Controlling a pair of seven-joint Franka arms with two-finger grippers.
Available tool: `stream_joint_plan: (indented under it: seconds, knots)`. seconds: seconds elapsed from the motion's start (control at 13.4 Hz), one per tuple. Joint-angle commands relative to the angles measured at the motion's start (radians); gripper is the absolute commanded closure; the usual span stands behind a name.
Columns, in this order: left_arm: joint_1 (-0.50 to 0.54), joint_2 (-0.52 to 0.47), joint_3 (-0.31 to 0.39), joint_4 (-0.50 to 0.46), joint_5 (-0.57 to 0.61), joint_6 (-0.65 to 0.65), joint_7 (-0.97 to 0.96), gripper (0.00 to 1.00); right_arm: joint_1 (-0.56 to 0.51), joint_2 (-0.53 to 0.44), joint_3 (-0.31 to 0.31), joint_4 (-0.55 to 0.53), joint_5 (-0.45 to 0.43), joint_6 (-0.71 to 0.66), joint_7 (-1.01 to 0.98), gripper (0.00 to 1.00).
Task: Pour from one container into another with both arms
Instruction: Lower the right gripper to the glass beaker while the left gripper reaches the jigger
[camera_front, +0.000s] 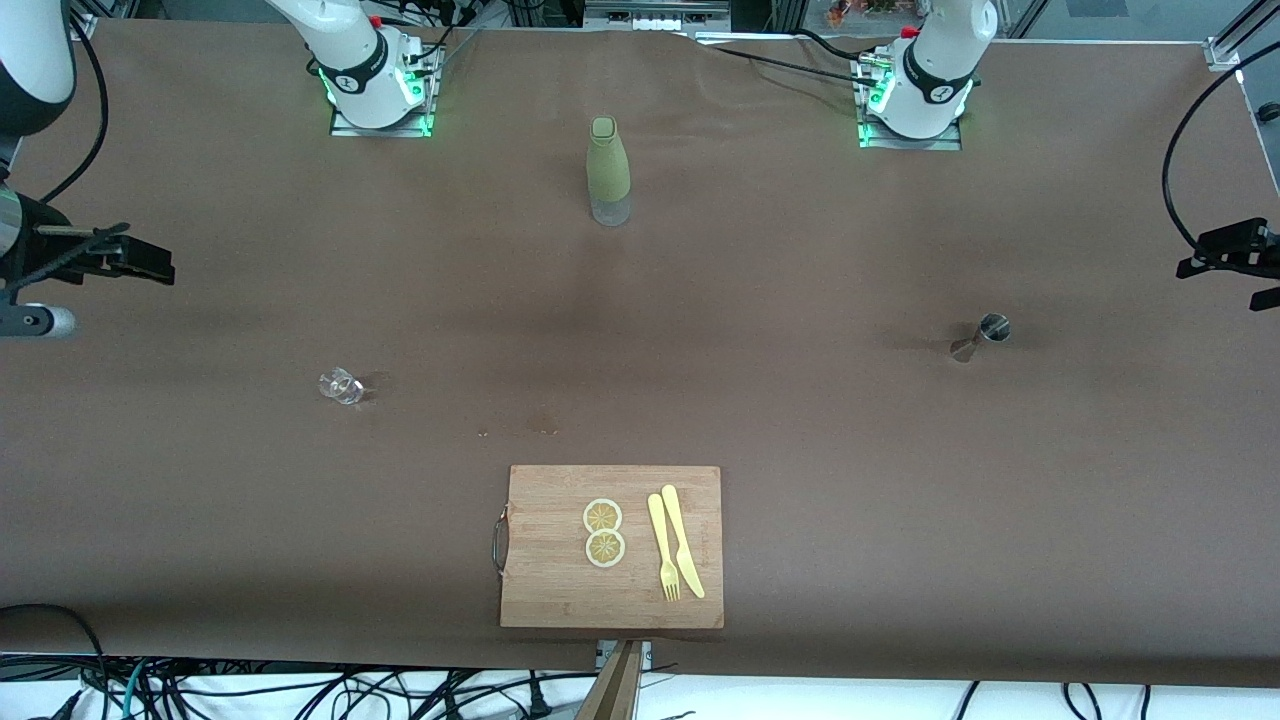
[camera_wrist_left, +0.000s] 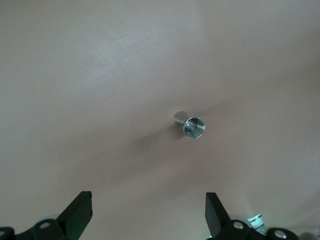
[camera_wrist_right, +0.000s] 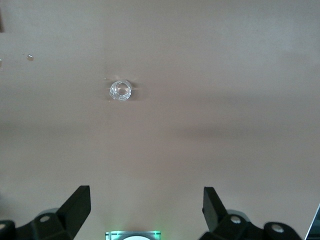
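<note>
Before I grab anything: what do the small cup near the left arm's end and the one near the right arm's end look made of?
Jigger-shaped cup: looks like polished metal, silvery with bright reflections inside its mouth. Small cup: looks like clear glass, possibly plastic; the brown table shows through it and its rim glints.

A robotics lab: two arm bases (camera_front: 375, 85) bolted to a table (camera_front: 800, 400) under brown sheeting, loose cables (camera_front: 300, 690) along its edge, aluminium framing (camera_front: 1225, 50) at one corner.
</note>
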Motion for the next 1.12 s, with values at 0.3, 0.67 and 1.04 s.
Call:
stream_joint_plan:
  seconds: [0.3, 0.67, 1.04]
  knots:
    - [0.177, 0.269, -0.017, 0.140, -0.202, 0.002, 0.556, 0.00, -0.034, 0.040, 0.002, 0.001, 0.016, 0.007, -0.304, 0.00]
    - [0.274, 0.478, -0.058, 0.146, -0.381, 0.000, 1.026, 0.00, -0.091, 0.055, -0.010, -0.086, 0.070, 0.172, -0.725, 0.00]
    - [0.281, 0.605, -0.049, 0.149, -0.535, -0.024, 1.448, 0.00, -0.094, 0.055, -0.094, -0.259, 0.275, 0.339, -1.028, 0.00]
